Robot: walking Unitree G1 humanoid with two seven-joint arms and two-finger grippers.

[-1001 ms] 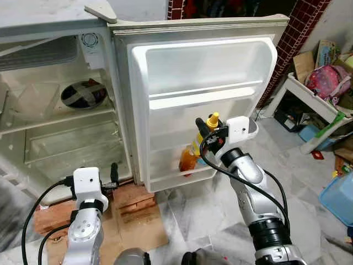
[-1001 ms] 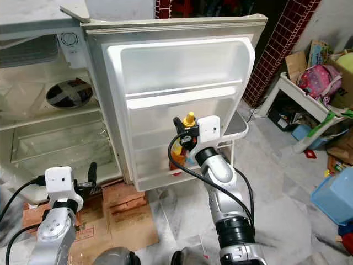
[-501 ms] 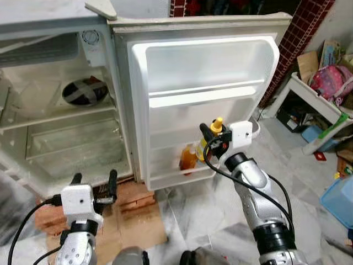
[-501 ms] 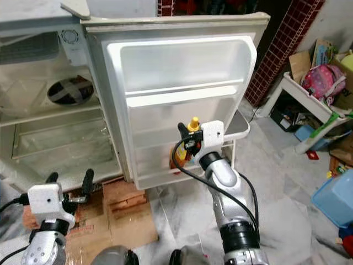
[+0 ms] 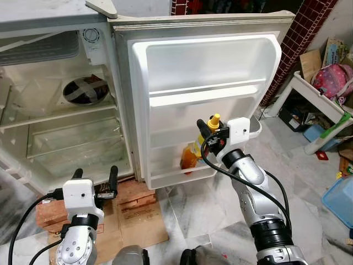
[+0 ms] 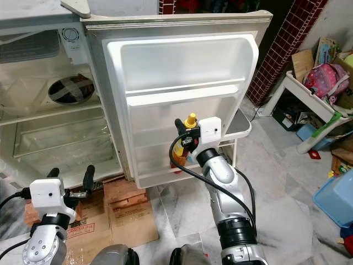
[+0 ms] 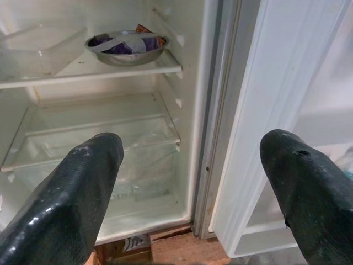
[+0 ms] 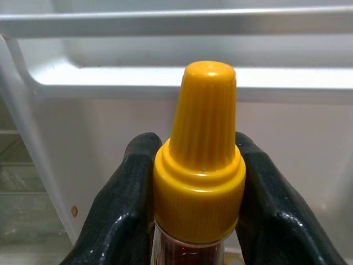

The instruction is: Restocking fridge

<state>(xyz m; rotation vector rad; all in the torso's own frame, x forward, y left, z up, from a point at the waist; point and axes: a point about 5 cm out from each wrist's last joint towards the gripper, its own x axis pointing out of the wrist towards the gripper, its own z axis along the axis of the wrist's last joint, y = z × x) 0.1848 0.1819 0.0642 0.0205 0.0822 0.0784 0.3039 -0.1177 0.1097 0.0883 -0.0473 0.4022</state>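
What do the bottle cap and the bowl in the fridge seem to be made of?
Cap: probably plastic, matte yellow, with moulded ribs, held between the right gripper's fingers. Bowl: likely metal, a shiny grey rim that reflects light, with tape across it.

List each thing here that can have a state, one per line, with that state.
Fridge door: open.
Bottle: upright, capped, gripped at the neck, at the lower door shelf.
Right end effector: shut on the bottle.
Left end effector: open, holding nothing.
Bowl: on the upper fridge shelf, with tape across it.
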